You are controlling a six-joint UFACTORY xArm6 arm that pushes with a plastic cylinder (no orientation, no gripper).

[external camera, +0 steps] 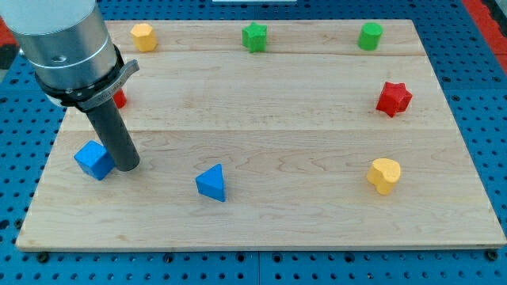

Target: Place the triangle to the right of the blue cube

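A blue triangle [211, 183] lies on the wooden board [261, 127] at the lower middle-left. A blue cube [93, 160] sits near the board's left edge. My tip [127, 167] rests on the board just right of the blue cube, almost touching it, and well left of the triangle. The rod rises from it to the grey arm body at the view's top left.
A red block [120, 98] is partly hidden behind the arm at the left. A yellow block [142, 36], a green star [254, 37] and a green cylinder [369, 36] line the top edge. A red star [394, 98] and a yellow heart [384, 175] sit at the right.
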